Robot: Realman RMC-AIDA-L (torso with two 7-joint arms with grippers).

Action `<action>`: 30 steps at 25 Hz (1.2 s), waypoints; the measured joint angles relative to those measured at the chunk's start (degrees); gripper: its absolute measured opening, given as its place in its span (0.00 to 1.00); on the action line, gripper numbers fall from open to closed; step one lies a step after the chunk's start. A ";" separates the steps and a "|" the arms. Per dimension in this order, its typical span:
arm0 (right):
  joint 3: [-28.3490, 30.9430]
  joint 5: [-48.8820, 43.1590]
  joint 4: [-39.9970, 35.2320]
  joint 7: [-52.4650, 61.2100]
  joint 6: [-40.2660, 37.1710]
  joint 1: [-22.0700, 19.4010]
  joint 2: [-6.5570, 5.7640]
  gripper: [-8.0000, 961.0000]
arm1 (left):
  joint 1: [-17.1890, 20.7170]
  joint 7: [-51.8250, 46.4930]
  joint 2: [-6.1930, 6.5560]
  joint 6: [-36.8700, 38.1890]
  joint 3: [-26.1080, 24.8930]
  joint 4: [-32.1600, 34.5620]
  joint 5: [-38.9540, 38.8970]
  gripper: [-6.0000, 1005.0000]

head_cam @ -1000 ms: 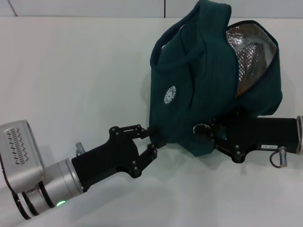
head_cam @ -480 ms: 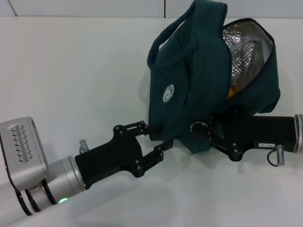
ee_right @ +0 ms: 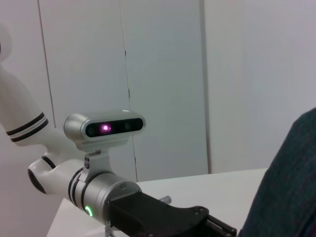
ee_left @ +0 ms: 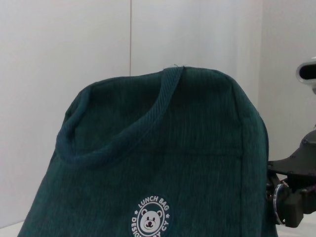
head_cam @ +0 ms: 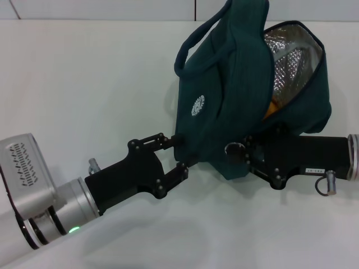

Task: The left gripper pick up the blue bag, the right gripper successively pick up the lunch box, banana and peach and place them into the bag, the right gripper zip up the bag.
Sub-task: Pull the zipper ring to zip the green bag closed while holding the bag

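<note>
white table [head_cam: 84,84]; the blue bag [head_cam: 235,112] sits upper right. the left gripper [head_cam: 178,156] is part open at its lower edge, the right gripper [head_cam: 247,157] holds the zipper ring; i would pull slowly along the open seam.

Blue bag [head_cam: 235,112] sits behind both end effectors' tips — contents mostly unseen.

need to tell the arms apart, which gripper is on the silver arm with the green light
The left gripper, part open by the blue bag below its white logo; the right gripper is all black.
</note>
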 joint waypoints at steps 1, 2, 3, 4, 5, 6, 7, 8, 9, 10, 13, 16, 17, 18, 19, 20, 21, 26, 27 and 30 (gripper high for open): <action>0.00 0.01 0.01 0.00 0.01 0.00 0.00 0.05 | -0.05 0.01 0.00 -0.12 0.00 0.02 -0.01 0.46; -0.01 0.01 0.01 0.00 0.02 0.00 0.00 0.05 | -0.21 0.02 0.00 -0.19 0.00 0.02 -0.02 0.45; -0.01 0.02 0.01 0.00 0.02 0.00 0.00 0.05 | -0.31 0.04 0.00 -0.21 0.00 0.02 -0.03 0.45; 0.03 0.03 0.02 0.00 0.03 -0.02 0.00 0.05 | -0.42 0.06 0.00 -0.23 0.00 0.02 -0.04 0.45; 0.05 0.04 0.01 0.00 0.04 -0.03 0.00 0.05 | -0.58 0.08 0.00 -0.27 0.00 0.02 -0.05 0.45; 0.07 0.04 0.02 0.00 0.04 -0.05 0.00 0.05 | -0.72 0.10 0.00 -0.31 0.00 0.03 -0.06 0.45; 0.07 0.05 0.02 0.00 0.04 -0.06 0.00 0.05 | -0.90 0.11 0.00 -0.41 0.00 0.03 -0.06 0.45; 0.06 0.08 0.02 0.00 0.04 -0.07 0.00 0.05 | -1.08 0.11 0.00 -0.50 0.00 0.03 -0.06 0.45; 0.02 0.20 0.01 0.01 0.04 -0.07 0.00 0.05 | -1.27 0.11 0.00 -0.58 0.00 0.03 -0.06 0.45; -0.01 0.34 0.02 0.02 0.04 -0.09 0.00 0.05 | -1.47 0.12 0.00 -0.64 0.01 0.03 -0.06 0.45; -0.02 0.79 0.01 0.06 0.03 -0.21 0.00 0.05 | -1.89 0.13 0.00 -0.72 0.02 0.03 -0.05 0.42; 0.07 0.83 0.00 0.07 0.01 -0.39 -0.07 0.05 | -2.11 0.14 0.00 -0.76 0.01 0.03 -0.07 0.39; 0.13 0.83 0.00 0.07 0.00 -0.46 -0.11 0.05 | -2.19 0.14 0.00 -0.77 0.00 0.03 -0.07 0.38; 0.20 0.83 0.00 0.08 -0.02 -0.48 -0.13 0.05 | -2.23 0.14 0.00 -0.77 0.01 0.04 -0.06 0.38; 0.27 0.83 0.00 0.08 -0.04 -0.52 -0.15 0.05 | -2.24 0.14 0.00 -0.77 0.05 0.04 0.01 0.37; 0.31 0.84 -0.01 0.08 -0.06 -0.56 -0.19 0.05 | -2.26 0.14 0.00 -0.76 0.14 0.07 0.10 0.36; 0.33 0.94 0.00 0.09 -0.06 -0.59 -0.23 0.05 | -2.32 0.14 0.00 -0.76 0.29 0.10 0.31 0.36; 0.48 2.00 -0.02 0.09 0.02 -1.00 -0.41 0.05 | -2.71 0.19 0.00 -0.76 0.46 0.12 1.14 0.36; 0.49 2.07 -0.05 0.09 0.03 -1.09 -0.43 0.05 | -2.71 0.20 0.00 -0.77 0.38 0.12 1.13 0.34; 0.50 2.10 -0.11 0.02 0.04 -1.33 -0.44 0.05 | -2.64 0.22 0.00 -0.76 0.16 0.12 0.76 0.30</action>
